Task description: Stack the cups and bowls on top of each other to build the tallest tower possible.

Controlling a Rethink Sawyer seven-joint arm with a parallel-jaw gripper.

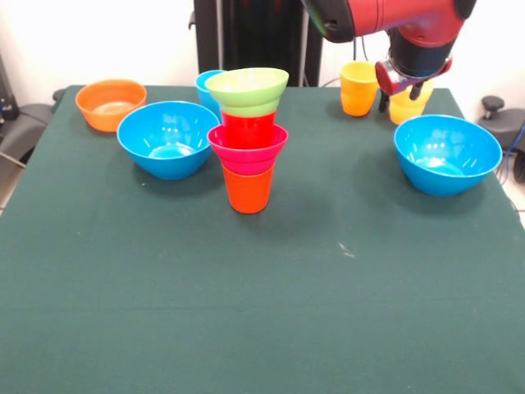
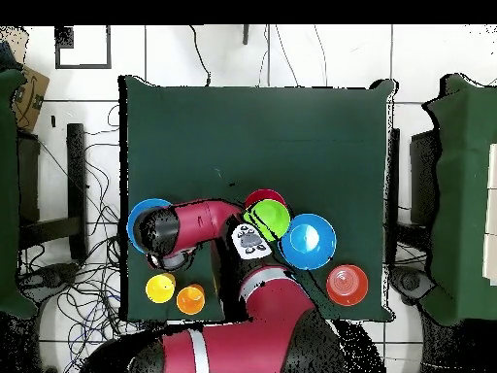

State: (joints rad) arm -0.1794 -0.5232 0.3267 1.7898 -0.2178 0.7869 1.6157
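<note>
The tower (image 1: 248, 139) stands mid-table: an orange cup at the bottom, a pink-red bowl, a red cup, and a lime-green bowl (image 2: 271, 219) on top. Just behind it peeks a light blue cup (image 1: 207, 84). At the far right, my gripper (image 1: 401, 95) hangs open with nothing in it, in front of a pale yellow cup (image 1: 408, 107) (image 2: 160, 288). Beside that stands a yellow-orange cup (image 1: 358, 88) (image 2: 190, 298). From overhead the arm's wrist (image 2: 165, 238) hides the gripper.
One blue bowl (image 1: 168, 138) (image 2: 309, 241) sits left of the tower. Another blue bowl (image 1: 447, 152) (image 2: 144, 216) sits right, near the gripper. An orange bowl (image 1: 111, 103) (image 2: 347, 284) rests in the far left corner. Green cloth (image 1: 262, 312) covers the table.
</note>
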